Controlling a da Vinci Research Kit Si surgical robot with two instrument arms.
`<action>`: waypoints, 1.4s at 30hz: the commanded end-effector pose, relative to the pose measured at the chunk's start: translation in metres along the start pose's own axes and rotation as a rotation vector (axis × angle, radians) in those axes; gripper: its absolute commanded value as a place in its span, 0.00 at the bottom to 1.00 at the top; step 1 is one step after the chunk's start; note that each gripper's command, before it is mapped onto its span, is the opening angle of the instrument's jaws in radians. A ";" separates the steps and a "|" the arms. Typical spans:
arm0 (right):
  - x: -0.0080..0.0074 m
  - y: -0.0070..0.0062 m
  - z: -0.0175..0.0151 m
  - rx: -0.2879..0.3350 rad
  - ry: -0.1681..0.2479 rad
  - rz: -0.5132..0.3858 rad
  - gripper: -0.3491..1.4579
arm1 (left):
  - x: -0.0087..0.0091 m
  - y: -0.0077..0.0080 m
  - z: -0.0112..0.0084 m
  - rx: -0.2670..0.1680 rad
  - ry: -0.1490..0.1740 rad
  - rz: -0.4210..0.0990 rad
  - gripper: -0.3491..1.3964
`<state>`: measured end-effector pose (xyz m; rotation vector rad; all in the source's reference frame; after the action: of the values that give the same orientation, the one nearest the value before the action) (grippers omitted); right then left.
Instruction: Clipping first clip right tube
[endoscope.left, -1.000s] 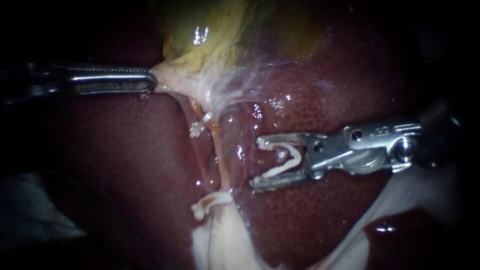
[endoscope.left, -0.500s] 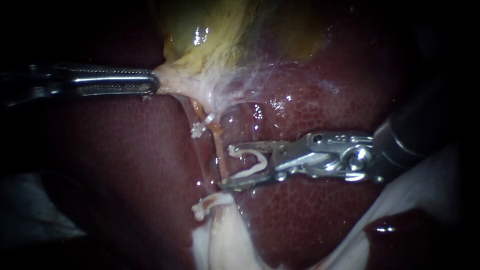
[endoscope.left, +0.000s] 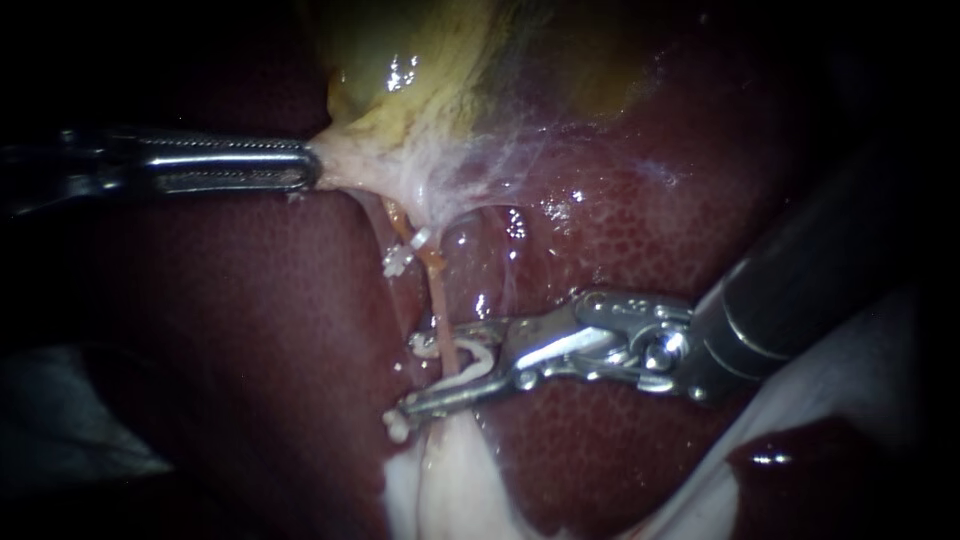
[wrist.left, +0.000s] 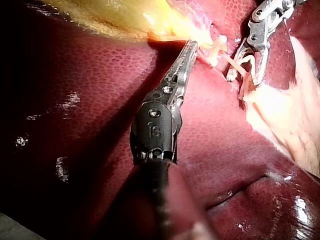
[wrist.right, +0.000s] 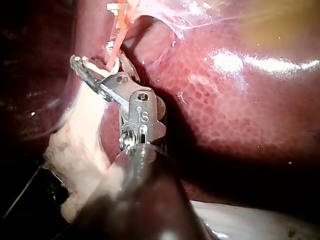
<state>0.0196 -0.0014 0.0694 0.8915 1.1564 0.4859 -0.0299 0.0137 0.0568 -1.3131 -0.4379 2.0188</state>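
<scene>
White clip (endoscope.left: 468, 366), held open between the jaws of my right instrument (endoscope.left: 412, 378), straddles the tube (endoscope.left: 437, 297) at 5 o'clock from my left instrument (endoscope.left: 303, 165), jaws clamped on the gallbladder (endoscope.left: 420, 90); I square it before squeezing.

Shafts lost in the dark, grips half buried

The left instrument (endoscope.left: 308, 166) fades into darkness towards the endoscope view's left edge; how much pale tissue (endoscope.left: 350, 165) its jaws pinch is hidden between them. The right instrument (endoscope.left: 415, 378) has its shaft cut off at the right edge and blurred in its own wrist view. Its jaws hold a white clip (endoscope.left: 465, 362) astride the tube (endoscope.left: 437, 300); whether the two touch cannot be told. The lower clip (endoscope.left: 397, 428) lies partly under one jaw
</scene>
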 end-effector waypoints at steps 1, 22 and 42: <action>0.0001 -0.0001 0.0000 0.005 0.013 0.005 0.46 | 0.0000 0.0000 0.0000 0.000 0.000 0.000 0.00; 0.0016 -0.0032 0.0003 0.137 0.045 0.056 0.41 | 0.0000 0.0000 0.0000 0.000 0.000 0.000 0.00; 0.0013 -0.0034 -0.0005 0.158 0.034 0.108 0.00 | 0.0000 0.0000 0.0001 0.001 0.000 0.000 0.00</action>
<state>0.0191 -0.0022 0.0659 1.0931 1.1903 0.5082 -0.0300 0.0137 0.0568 -1.3129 -0.4376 2.0188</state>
